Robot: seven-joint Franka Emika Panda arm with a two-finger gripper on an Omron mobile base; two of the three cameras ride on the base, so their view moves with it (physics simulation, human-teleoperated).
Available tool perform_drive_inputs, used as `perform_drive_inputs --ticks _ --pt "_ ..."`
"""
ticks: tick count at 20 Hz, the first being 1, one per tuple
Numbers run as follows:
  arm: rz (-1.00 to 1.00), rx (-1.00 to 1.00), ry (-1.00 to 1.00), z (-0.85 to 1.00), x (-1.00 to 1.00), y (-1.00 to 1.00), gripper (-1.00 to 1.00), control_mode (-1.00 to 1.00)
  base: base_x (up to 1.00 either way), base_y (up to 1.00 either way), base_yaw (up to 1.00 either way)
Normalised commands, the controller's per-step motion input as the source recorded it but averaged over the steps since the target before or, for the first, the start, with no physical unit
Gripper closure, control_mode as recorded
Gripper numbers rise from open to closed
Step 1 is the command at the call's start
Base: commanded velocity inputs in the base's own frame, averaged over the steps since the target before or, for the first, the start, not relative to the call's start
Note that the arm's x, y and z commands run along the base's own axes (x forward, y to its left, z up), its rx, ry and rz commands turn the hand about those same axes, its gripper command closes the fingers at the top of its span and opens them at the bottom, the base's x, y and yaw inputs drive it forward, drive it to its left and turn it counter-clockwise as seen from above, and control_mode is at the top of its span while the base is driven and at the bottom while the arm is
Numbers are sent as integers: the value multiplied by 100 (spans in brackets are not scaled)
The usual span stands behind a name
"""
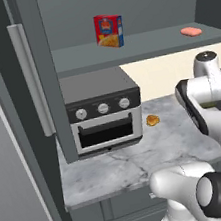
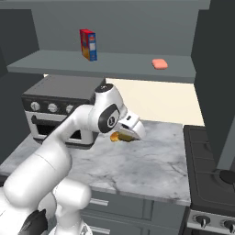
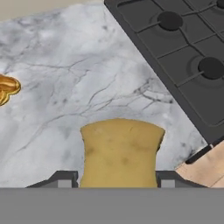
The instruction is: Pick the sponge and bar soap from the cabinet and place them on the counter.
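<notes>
Overhead, the cabinet [image 1: 39,93] is seen standing open, its grey shelf carrying a red and yellow box [image 1: 109,30] toward the left and the bar soap [image 1: 191,31] lying flat well to the right of it. Below the shelf, the desk [image 1: 141,161] of veined marble is bordered on its left by a toaster oven [image 1: 102,111] and on its right by a dark stove [image 2: 211,170]. A glossy orange lump [image 1: 152,120] rests on the desk just right of the oven. The tool [image 3: 117,179] is held out over the bare marble, between the oven and the stove, and is clenched on the sponge [image 3: 119,151], which is gripped between the two fingers with the marble visible beyond it. The sponge is judged not yet set down; half the task therefore remains, and the soap has not been touched.

Trouble could come from several causes. If the sponge is let go too high, it could bounce or roll toward the stove edge or off the near lip of the desk. If it is lowered too far left, the orange lump may be nudged. On the later reach for the soap, the shelf edge or the open door could be struck by the arm, and the flat bar may slip from a shallow grip.
</notes>
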Motion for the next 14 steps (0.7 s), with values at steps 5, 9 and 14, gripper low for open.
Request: perform_drive_inputs --ticks 5,9,14 --pt "0 0 12 -23 10 -19 100 -100 0 0 0" --pt "0 0 6 -32 9 -19 100 -100 0 0 0" --pt "0 0 0 -31 2 -17 100 -100 0 0 0"
